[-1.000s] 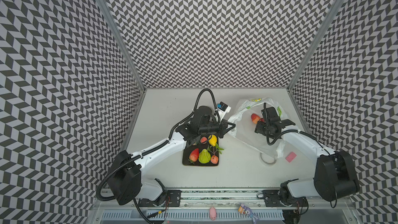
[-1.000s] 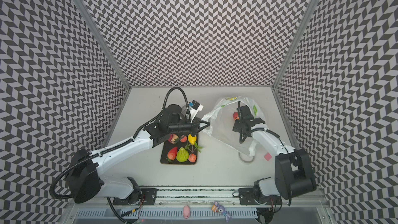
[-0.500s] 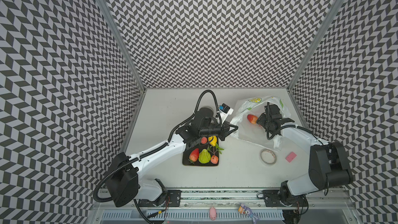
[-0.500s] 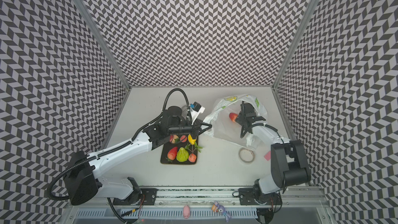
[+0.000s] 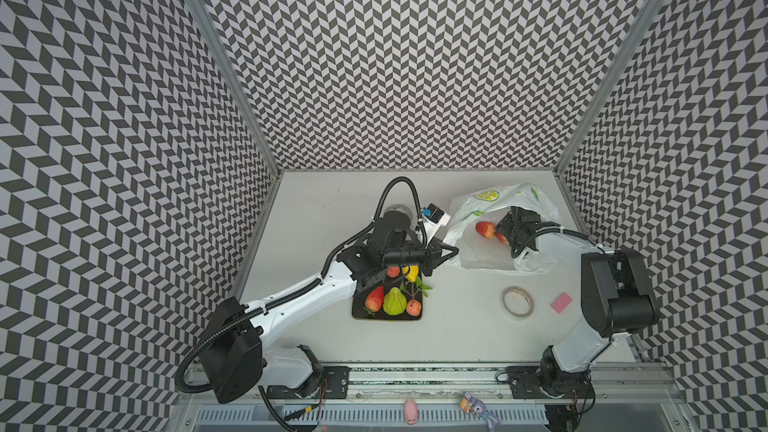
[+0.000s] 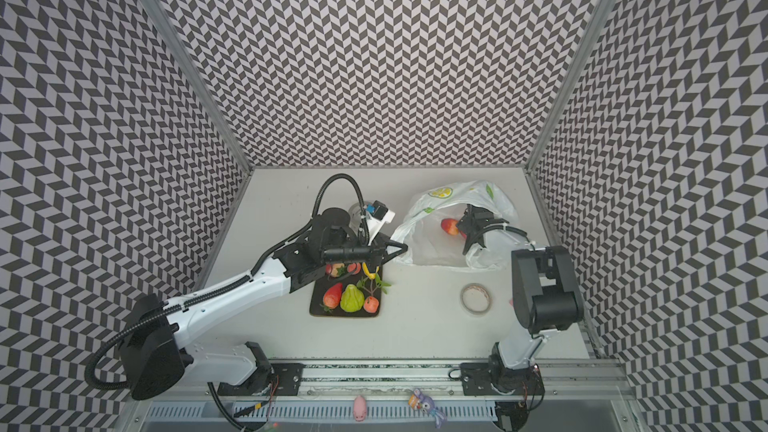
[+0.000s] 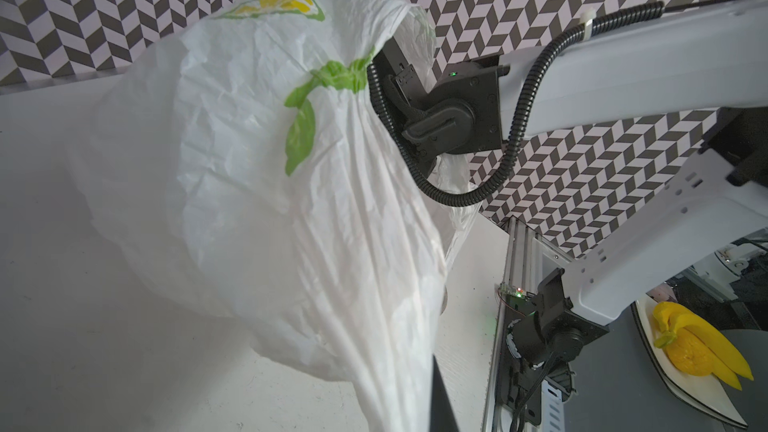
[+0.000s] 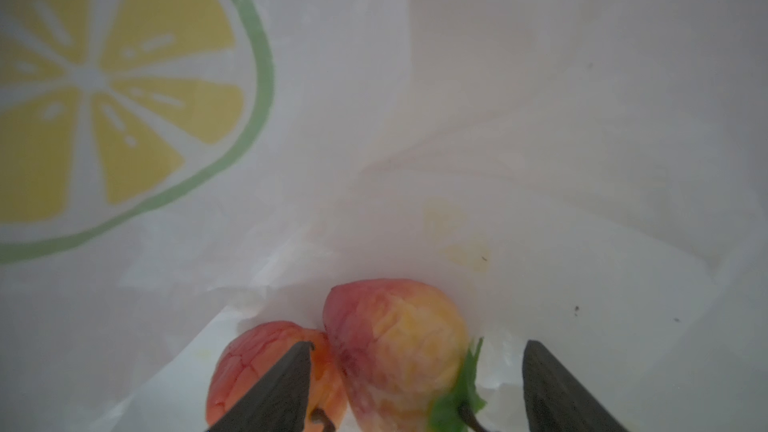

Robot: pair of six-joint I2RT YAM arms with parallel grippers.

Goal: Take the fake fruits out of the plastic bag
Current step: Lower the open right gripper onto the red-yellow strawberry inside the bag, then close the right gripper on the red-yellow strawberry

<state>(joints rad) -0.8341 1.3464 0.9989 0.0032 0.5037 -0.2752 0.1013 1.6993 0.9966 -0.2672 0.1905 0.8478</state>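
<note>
while left tool (image 5: 451,250) pinches the plastic bag (image 5: 478,218) rim, right tool (image 8: 419,347) stands spread astride a fruit (image 8: 374,326) inside.

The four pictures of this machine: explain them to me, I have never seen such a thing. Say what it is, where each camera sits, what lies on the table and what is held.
These are two white robot arms, each ending in a two-fingered pincer. Two pictures look down from a camera pair overhead; two come from cameras on the wrists. On the table lie a black tray of fake fruits, a tape roll, a small pink piece and the plastic bag. The left pincer is shut on the bag's edge. The right pincer is inside the bag, open, a red-orange fruit between its fingers, not yet gripped; a second fruit lies beside it.
</note>
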